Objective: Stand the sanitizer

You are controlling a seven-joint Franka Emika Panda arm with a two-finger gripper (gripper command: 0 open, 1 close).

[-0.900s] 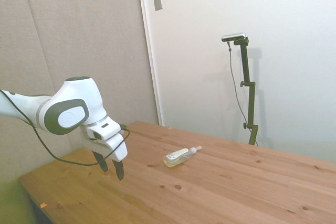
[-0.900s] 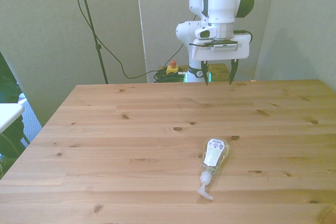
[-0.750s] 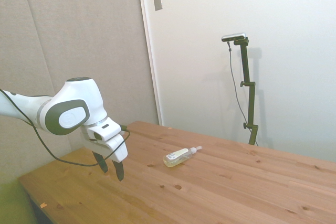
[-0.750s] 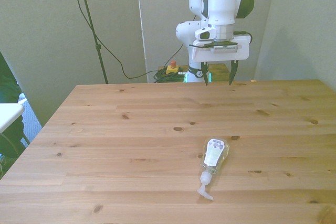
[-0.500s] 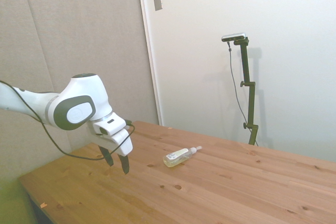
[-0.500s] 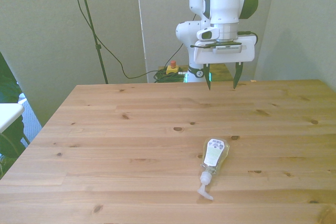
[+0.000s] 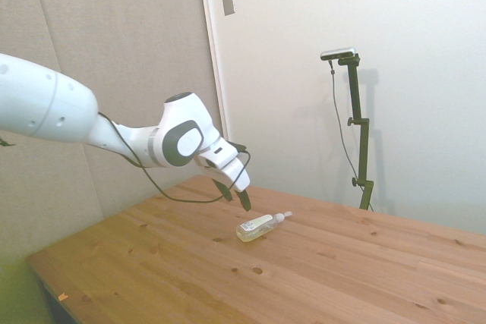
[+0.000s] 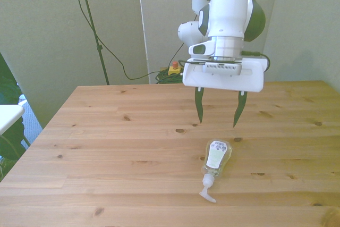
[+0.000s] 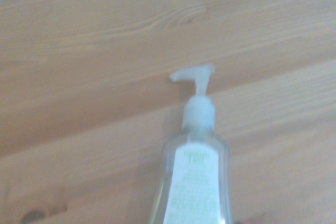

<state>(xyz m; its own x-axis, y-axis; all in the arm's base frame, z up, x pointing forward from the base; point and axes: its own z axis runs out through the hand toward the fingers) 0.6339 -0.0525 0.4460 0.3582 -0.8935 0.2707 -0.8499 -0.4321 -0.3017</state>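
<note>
The sanitizer (image 8: 216, 161) lies flat below the open pincer (image 8: 218, 108); all three views show its pump spout (image 9: 193, 73).

- The sanitizer (image 8: 215, 159) lies flat on the tabletop (image 8: 117, 147), toward the front view's right and nearer the camera-side edge than the far edge.
- Its pump end (image 8: 206, 194) points toward the camera in the front view; its base points toward the far edge.
- The pincer (image 8: 218, 110) hangs above the tabletop, just behind the sanitizer's base, apart from it, fingers spread.
</note>
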